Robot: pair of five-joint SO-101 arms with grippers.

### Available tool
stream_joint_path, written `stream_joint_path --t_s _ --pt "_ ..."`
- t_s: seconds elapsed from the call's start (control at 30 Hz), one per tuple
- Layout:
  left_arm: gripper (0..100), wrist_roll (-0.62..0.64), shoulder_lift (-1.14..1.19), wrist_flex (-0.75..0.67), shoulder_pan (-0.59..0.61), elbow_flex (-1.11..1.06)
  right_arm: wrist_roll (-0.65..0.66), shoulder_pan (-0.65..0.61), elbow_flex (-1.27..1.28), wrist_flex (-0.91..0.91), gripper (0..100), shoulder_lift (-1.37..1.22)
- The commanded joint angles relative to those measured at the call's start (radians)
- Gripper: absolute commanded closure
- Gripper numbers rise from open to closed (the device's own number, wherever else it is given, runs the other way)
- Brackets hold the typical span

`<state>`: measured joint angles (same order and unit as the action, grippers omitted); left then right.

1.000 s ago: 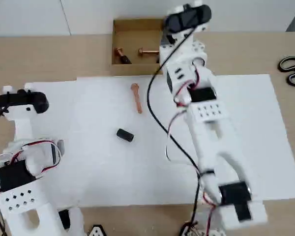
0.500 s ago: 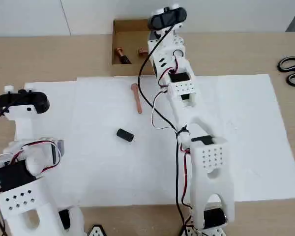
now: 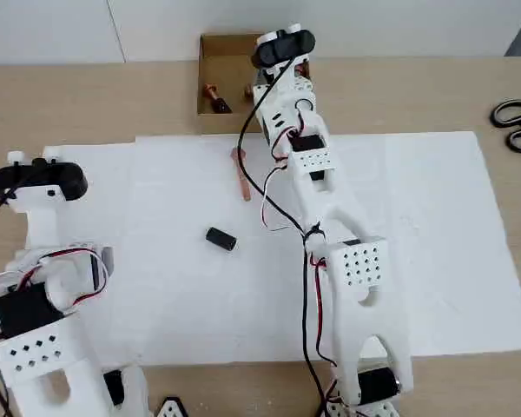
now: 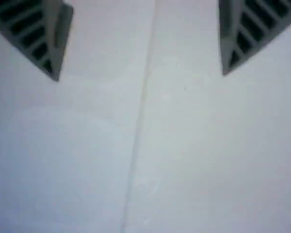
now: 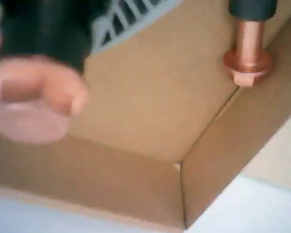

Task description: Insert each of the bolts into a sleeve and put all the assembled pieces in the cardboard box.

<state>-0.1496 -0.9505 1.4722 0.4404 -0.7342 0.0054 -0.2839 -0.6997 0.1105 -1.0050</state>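
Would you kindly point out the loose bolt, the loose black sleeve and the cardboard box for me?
loose bolt (image 3: 243, 184): high view, on its copper shank.
loose black sleeve (image 3: 220, 239): high view, middle of its side.
cardboard box (image 3: 228, 68): high view, bare floor by its left wall.

Bright, even light; shadows soft and faint; the white sheet (image 3: 174, 295) slightly washed out.

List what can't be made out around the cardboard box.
High view: the right arm hides part of the brown cardboard box and most of one copper bolt in a black sleeve.
Right wrist view: the nearest sleeved bolt is blurred, held or loose unclear; another sleeved bolt runs off the edge.
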Motion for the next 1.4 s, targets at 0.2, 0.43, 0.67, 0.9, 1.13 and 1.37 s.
stream_joint_path --t_s 0.2,0.43,0.67,0.9,1.13,1.37 --pt "80 -0.008 0.000 0.003 -0.002 0.005 0.002 -0.001 -0.092 0.048 85.0 0.036" --pt "80 -0.008 0.000 0.003 -0.002 0.005 0.003 0.004 -0.112 0.170 85.0 0.150" --pt "80 -0.006 0.000 0.003 -0.002 0.005 0.002 0.001 -0.112 0.544 85.0 0.371" --pt "80 -0.003 0.000 0.003 -0.002 0.005 0.002 0.002 -0.112 0.866 85.0 0.564" --pt "80 -0.003 0.000 0.003 -0.002 0.005 0.005 -0.035 -0.112 1.257 85.0 0.773" --pt "80 -0.003 0.000 0.003 -0.002 0.005 0.005 -0.134 -0.107 1.544 85.0 0.855"
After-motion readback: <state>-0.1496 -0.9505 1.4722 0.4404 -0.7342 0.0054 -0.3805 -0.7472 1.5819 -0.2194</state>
